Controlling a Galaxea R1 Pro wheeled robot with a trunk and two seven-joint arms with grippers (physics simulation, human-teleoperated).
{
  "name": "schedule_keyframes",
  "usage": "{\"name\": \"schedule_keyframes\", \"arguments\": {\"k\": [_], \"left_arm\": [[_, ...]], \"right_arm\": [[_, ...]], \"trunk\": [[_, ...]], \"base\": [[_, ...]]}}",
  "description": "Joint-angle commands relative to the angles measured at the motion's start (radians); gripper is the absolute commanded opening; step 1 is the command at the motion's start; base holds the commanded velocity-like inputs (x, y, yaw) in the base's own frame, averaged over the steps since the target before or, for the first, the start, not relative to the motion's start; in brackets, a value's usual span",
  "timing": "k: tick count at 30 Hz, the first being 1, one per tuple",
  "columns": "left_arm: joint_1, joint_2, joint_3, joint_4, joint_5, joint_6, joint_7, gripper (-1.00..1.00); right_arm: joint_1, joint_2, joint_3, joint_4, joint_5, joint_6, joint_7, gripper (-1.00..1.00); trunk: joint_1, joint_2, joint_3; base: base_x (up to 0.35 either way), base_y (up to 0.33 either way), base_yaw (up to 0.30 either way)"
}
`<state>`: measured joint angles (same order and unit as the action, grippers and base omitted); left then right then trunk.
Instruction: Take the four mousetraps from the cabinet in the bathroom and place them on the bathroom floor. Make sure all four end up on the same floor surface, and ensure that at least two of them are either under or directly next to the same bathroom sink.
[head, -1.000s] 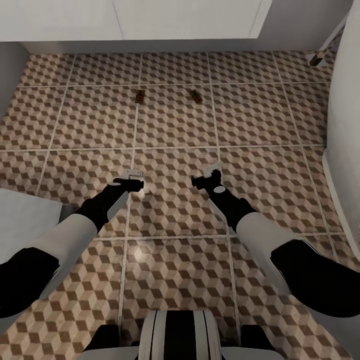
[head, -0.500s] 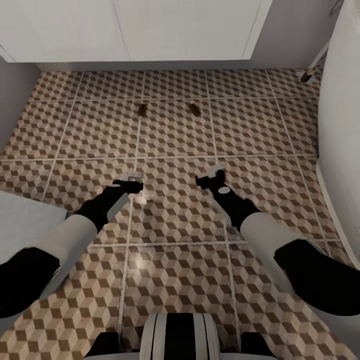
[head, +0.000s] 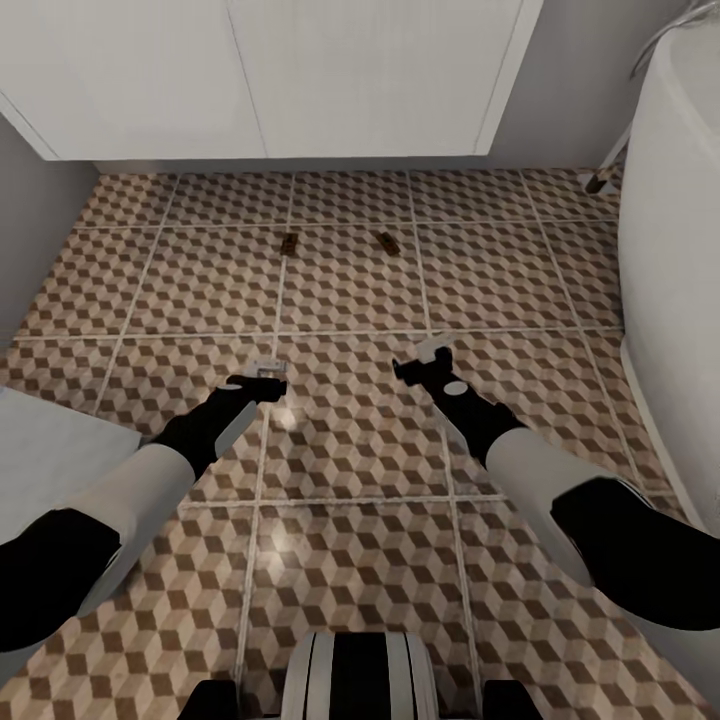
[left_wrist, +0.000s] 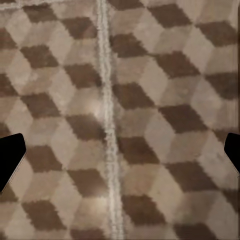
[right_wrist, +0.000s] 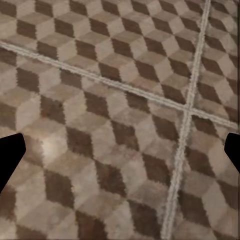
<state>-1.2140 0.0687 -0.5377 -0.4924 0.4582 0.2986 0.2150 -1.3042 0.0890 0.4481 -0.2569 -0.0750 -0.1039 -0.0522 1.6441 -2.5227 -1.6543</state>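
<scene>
Two tiny brown wooden mousetraps (head: 289, 243) (head: 388, 242) on cube-patterned tiled bathroom floor (head: 350, 440) near white boxy sink unit (head: 300, 80), left gripper (head: 266, 366) and right gripper (head: 432, 349) both spread apart, empty

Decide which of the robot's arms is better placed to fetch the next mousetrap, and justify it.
Neither clearly. The left gripper and right gripper both hang open and empty over the bathroom floor. Two mousetraps already lie by the sink.
</scene>
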Motion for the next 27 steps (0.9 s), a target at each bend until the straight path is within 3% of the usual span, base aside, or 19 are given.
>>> {"name": "schedule_keyframes", "arguments": {"k": [1, 8, 18, 27], "left_arm": [[0.001, 0.001, -0.009, -0.002, 0.011, -0.002, 0.009, 1.0], [0.03, 0.001, -0.01, 0.0, 0.011, -0.071, 0.007, 1.0], [0.08, 0.0, -0.01, 0.002, 0.011, -0.098, 0.006, 1.0], [0.106, -0.002, -0.033, 0.091, 0.011, -0.219, -0.019, 1.0]], "right_arm": [[0.0, 0.0, 0.008, 0.006, -0.008, -0.01, -0.005, 1.0], [0.005, -0.001, 0.008, 0.015, -0.008, -0.043, -0.005, 1.0], [0.017, -0.005, 0.008, 0.019, -0.006, -0.086, -0.005, 1.0], [0.057, -0.02, 0.008, 0.051, -0.008, -0.138, -0.005, 1.0]], "trunk": [[0.0, 0.0, 0.003], [-0.004, 0.002, 0.03], [-0.008, 0.004, 0.069], [-0.012, 0.006, 0.104]], "base": [[0.0, 0.0, 0.0], [0.0, 0.0, 0.0], [0.0, 0.0, 0.0], [0.0, 0.0, 0.0]]}}
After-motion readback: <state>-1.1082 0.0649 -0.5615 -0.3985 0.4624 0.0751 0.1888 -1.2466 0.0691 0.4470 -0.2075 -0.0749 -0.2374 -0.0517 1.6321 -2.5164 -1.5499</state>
